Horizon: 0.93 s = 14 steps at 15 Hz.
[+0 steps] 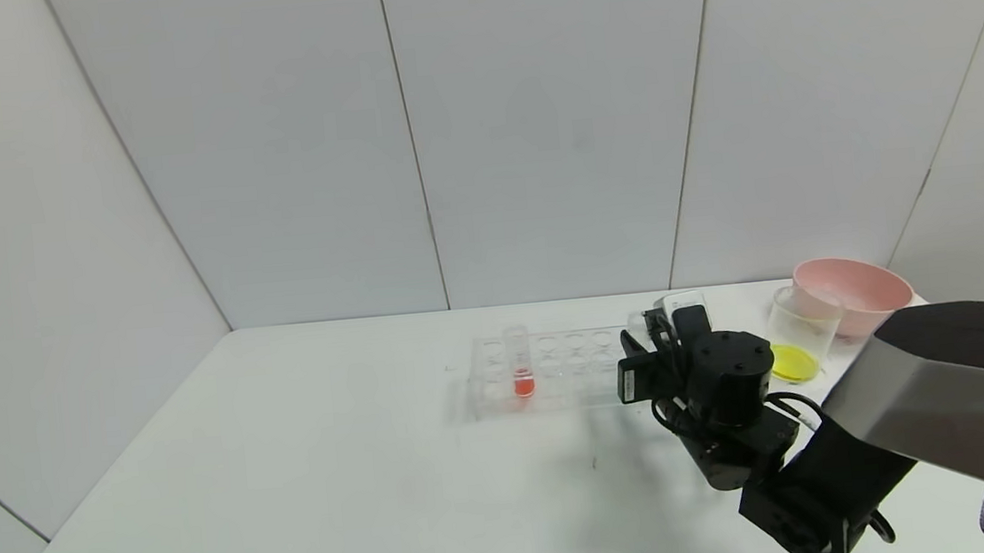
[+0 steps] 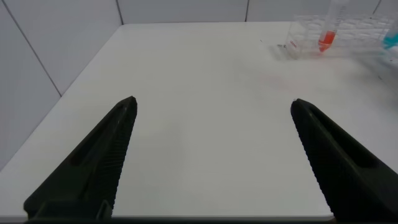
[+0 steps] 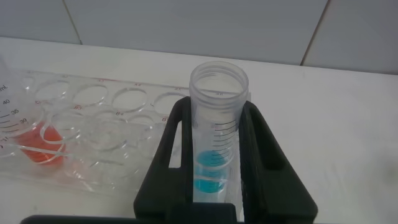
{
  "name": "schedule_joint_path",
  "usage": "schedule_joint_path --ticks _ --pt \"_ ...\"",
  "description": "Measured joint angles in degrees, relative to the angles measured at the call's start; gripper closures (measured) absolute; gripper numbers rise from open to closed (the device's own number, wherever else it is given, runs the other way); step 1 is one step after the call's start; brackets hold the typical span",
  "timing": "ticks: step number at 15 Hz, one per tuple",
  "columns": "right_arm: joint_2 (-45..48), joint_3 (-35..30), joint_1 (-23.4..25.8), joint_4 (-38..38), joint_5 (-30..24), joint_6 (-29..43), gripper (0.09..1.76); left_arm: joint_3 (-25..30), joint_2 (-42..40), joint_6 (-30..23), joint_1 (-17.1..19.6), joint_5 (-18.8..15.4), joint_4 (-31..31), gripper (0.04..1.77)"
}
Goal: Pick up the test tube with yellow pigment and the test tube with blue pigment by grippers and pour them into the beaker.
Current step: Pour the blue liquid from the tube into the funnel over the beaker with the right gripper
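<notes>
My right gripper (image 1: 658, 326) is at the right end of the clear tube rack (image 1: 554, 369). In the right wrist view it (image 3: 216, 107) is shut on the test tube with blue pigment (image 3: 214, 143), which stands upright between the fingers with cyan liquid at its bottom. I cannot tell whether the tube still sits in the rack (image 3: 93, 99). The beaker (image 1: 804, 329) stands right of the gripper and holds yellow liquid at its bottom. The test tube with yellow pigment is out of view. My left gripper (image 2: 213, 102) is open and empty over bare table.
A red-orange-filled tube (image 1: 520, 365) stands in the rack's left part; it also shows in the right wrist view (image 3: 37, 143). A pink bowl (image 1: 849, 290) sits behind the beaker at the table's back right. Walls close off the back and left.
</notes>
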State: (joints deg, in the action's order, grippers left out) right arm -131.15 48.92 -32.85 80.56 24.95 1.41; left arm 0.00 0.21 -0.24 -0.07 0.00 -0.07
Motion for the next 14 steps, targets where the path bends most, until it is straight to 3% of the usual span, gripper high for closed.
schedule_joint_path --ticks 14 --pt "11.5 -0.2 -0.6 -6.0 -0.1 -0.8 1.36 0.0 0.0 0.0 0.0 0.0 0.0 0.05"
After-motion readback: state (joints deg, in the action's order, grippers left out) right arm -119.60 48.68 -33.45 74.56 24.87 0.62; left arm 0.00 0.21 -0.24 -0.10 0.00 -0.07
